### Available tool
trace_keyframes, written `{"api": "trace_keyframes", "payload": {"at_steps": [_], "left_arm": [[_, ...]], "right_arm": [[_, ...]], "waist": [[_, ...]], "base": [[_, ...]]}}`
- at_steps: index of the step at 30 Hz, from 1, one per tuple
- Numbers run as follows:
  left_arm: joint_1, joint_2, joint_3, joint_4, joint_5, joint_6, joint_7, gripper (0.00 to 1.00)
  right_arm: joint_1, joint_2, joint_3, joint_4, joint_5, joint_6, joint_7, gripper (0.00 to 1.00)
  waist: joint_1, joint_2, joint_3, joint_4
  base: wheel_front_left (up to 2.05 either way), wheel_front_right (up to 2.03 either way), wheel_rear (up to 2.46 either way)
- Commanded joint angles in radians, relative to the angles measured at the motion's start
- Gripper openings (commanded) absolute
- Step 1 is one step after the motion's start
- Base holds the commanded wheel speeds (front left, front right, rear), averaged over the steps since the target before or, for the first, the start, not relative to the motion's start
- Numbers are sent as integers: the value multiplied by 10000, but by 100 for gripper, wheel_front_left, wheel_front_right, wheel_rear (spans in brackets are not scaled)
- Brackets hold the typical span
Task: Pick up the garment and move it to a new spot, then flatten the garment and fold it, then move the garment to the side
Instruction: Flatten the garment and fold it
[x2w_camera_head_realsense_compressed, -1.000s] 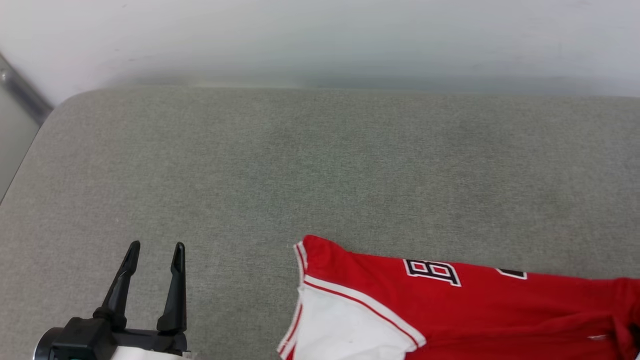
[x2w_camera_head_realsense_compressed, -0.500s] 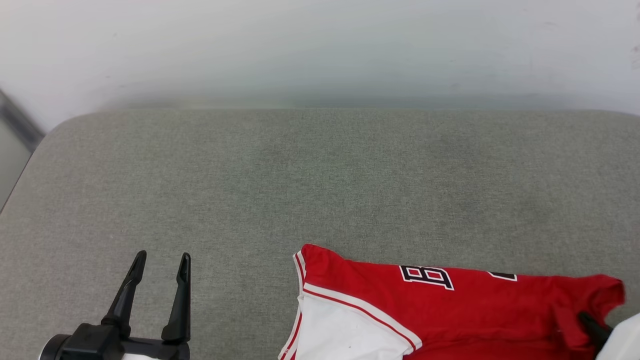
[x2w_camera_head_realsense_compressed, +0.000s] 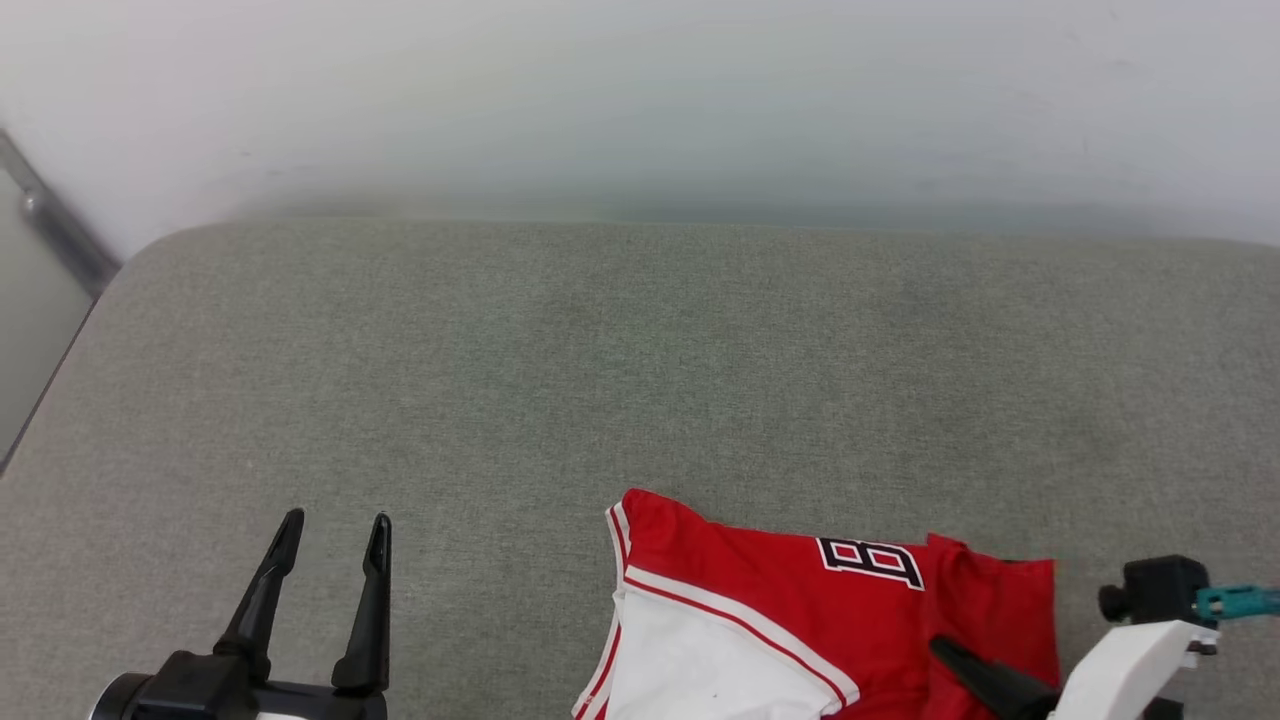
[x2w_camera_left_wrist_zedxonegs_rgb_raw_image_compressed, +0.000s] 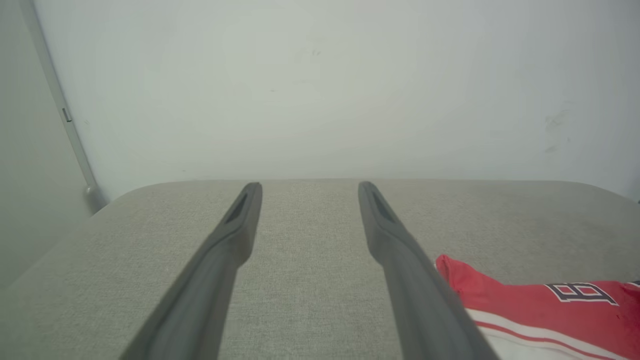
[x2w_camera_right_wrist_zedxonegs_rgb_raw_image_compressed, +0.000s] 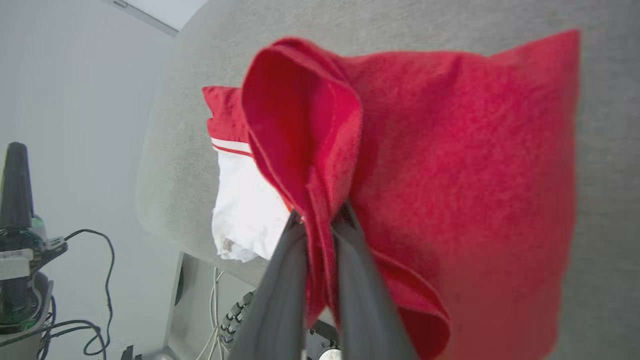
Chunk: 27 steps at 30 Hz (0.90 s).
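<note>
at the lower left the left gripper (x2w_camera_head_realsense_compressed: 337, 518) hangs over the grey desk (x2w_camera_head_realsense_compressed: 600, 380) with its fingers spread wide and nothing between them. right of it the garment (x2w_camera_head_realsense_compressed: 800, 600) lies at the desk's near edge — red, with a white sleeve (x2w_camera_head_realsense_compressed: 700, 670) trimmed in red and white, and one readable letter (x2w_camera_head_realsense_compressed: 870, 562), a black white-edged "b". the right gripper (x2w_camera_right_wrist_zedxonegs_rgb_raw_image_compressed: 320, 220) is pinched tight on a raised red fold at its right end.
</note>
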Motion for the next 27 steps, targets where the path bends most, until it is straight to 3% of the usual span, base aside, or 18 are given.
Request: {"api": "trace_keyframes", "payload": {"at_steps": [1,9,15,23,24,25,26,27], "left_arm": [[38,58,-30,34,40,-16,-21,100],[-122,41,-52,56,34,-16,-21,100],[-212,115,-124,39,18,-14,-21,100],[-288,136,-114,42,-16,-16,-21,100],[-302,139,-121,56,-17,-16,-21,100],[-316,147,-140,65,-17,-16,-21,100],[-332,161,-151,72,-22,-16,-21,100],[-343,172,-146,83,-28,-16,-21,100]], "right_arm": [[26,49,411,56,476,-4,-207,0],[-542,46,2125,734,1615,-4,-1275,0],[-1413,47,3422,2437,3111,-2,-2512,0],[-2923,43,4723,4647,3995,-2,-3909,0],[-3076,33,4870,4874,4084,-2,-4051,9],[-3223,31,5026,5107,4147,-2,-4213,59],[-3373,37,5189,5340,4213,-2,-4333,100],[-3516,40,5385,5497,4366,-2,-4410,100]], "waist": [[-1,0,-15,95],[-1,0,-5,341],[-1,0,39,565],[-1,0,242,774],[-1,0,259,786],[-1,0,273,800],[-1,0,287,811],[-1,0,294,818]], "base": [[0,0,0],[0,0,0],[0,0,0],[0,0,0],[0,0,0],[0,0,0],[0,0,0],[0,0,0]]}}
